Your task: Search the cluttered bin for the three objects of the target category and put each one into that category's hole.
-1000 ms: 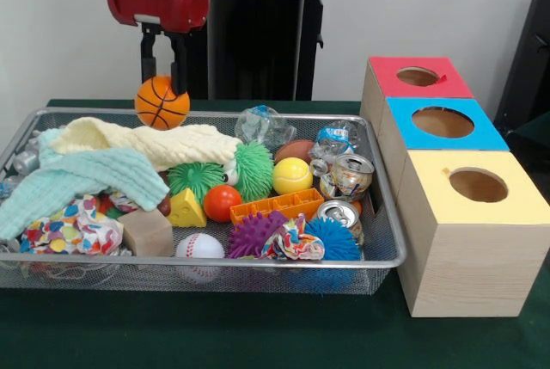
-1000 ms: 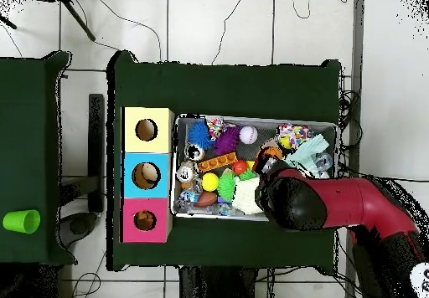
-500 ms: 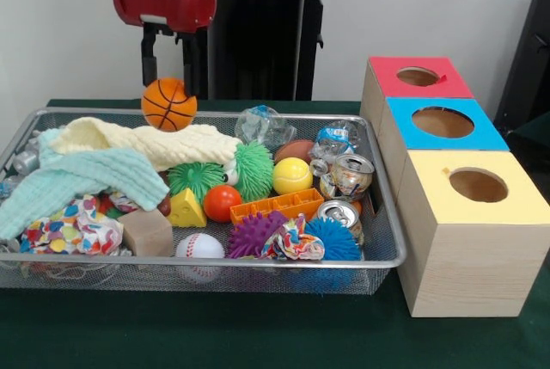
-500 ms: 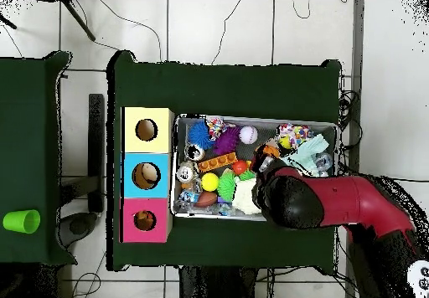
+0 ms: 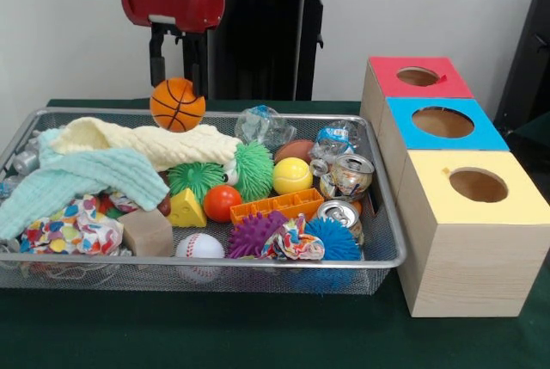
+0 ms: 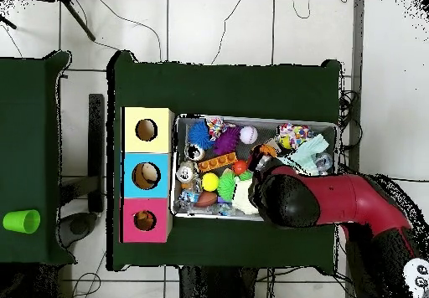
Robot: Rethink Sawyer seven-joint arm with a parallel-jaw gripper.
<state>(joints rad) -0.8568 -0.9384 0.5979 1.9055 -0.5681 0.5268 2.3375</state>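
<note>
From the front, you have the small orange rubber basketball [image 5: 177, 104] hanging just under the black two-fingered gripper [image 5: 178, 85], above the back rim of the silver wire-mesh bin [image 5: 378, 253] and the cream knitted cloth [image 5: 146, 141]. The fingers drop straight down from the red wrist and pinch the ball at its top, only as wide apart as the ball forces them. The ball looks clear of the cloth, though just above it. The three wooden boxes stand well off to the picture's right, beyond the bin's end: red-topped box [image 5: 418, 85] farthest back, blue-topped box [image 5: 447, 124] in the middle, yellow-topped box [image 5: 477, 188] nearest the camera. I judge your coming move to be a sideways carry across the whole bin; which hole takes balls, I can't tell. A yellow tennis ball [image 5: 292, 175] and a white baseball [image 5: 199, 246] sit in the clutter.

From overhead, the red arm [image 6: 335, 202] covers the gripper and the ball, so you cannot check the grip here. The boxes lie at the bin's left end, and the blue box's hole seems to hold something pale.
</note>
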